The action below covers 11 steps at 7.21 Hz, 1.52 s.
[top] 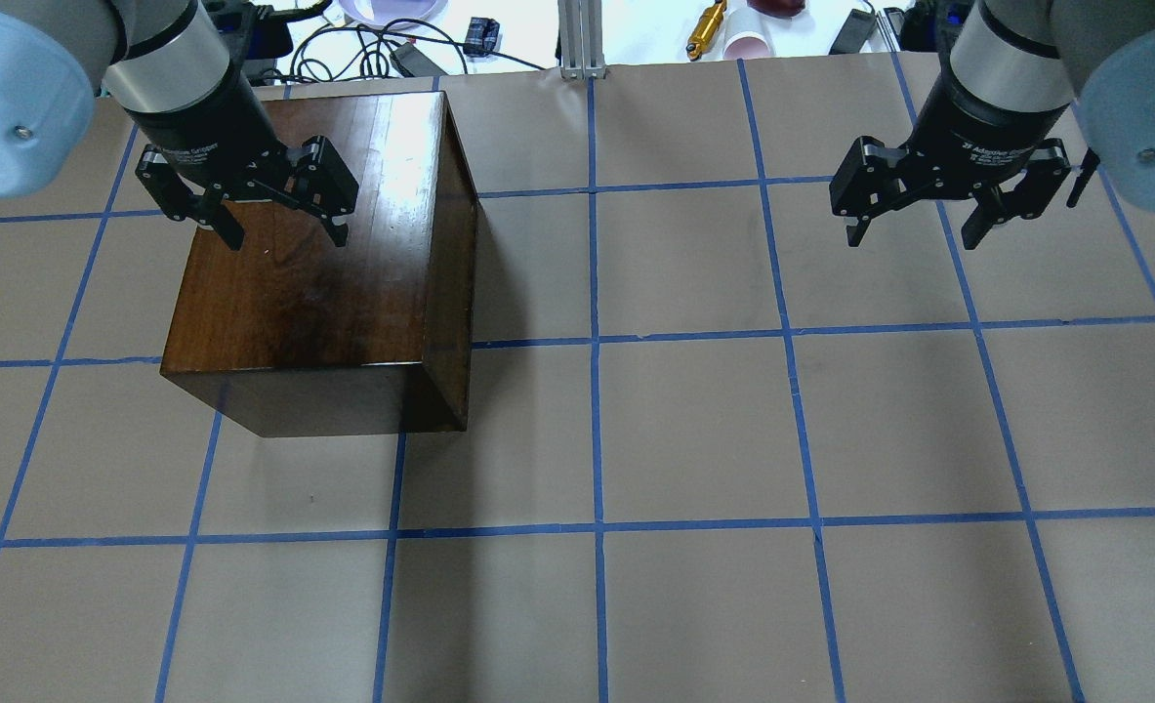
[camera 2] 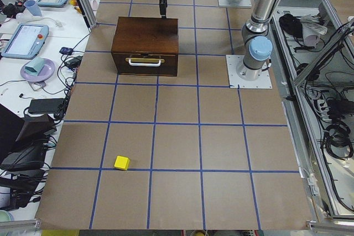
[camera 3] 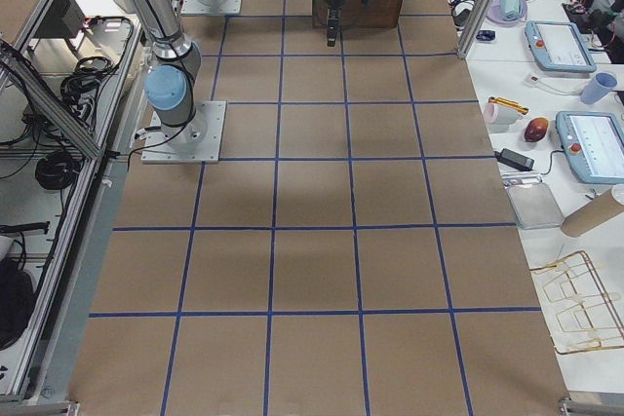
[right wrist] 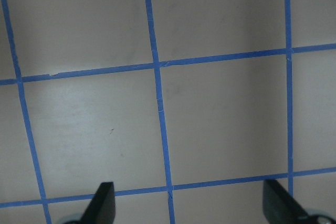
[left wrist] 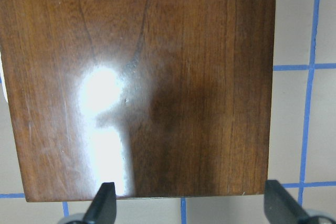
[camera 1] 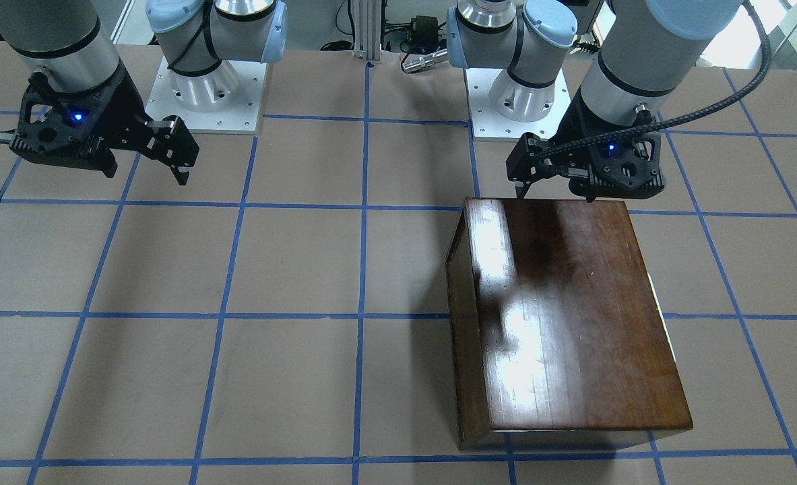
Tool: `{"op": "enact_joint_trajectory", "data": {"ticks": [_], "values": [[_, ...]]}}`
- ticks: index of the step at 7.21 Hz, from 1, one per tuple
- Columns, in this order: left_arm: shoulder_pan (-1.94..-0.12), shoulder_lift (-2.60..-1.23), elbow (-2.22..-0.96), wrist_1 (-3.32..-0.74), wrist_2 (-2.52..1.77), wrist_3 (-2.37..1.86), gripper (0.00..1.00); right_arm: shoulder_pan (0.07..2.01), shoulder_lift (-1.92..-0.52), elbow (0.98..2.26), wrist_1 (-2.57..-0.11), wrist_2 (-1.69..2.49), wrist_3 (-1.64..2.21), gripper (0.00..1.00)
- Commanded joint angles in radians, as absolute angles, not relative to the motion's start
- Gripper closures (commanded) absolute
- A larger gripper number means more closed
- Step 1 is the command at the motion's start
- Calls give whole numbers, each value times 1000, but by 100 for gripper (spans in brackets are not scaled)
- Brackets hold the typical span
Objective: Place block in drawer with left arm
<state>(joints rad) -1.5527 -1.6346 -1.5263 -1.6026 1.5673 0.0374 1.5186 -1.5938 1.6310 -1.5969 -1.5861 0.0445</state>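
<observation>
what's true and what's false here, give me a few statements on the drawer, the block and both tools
1. The drawer of the wooden box is shut. True.
2. The left tool grips the block. False: it is open and empty above the box top.
3. The right tool is open, with only table under it. True.
4. The block sits on the box top. False: it lies on the table, well away from the box.

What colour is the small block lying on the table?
Bright yellow. The block shows best in the exterior left view.
</observation>
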Motion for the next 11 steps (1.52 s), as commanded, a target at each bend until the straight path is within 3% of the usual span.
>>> {"op": "enact_joint_trajectory", "data": {"ticks": [1,6,11], "values": [[-1552,-1634,-1526,-1605,1565,37,0,1519,-1594,1631,-1597,-1586,44,0],[-1549,-1641,-1525,-1598,1565,35,0,1519,-1594,1631,-1597,-1586,44,0],[-1403,-1673,-1479,-1586,1559,70,0,1519,-1594,1631,-1597,-1586,44,0]]}}
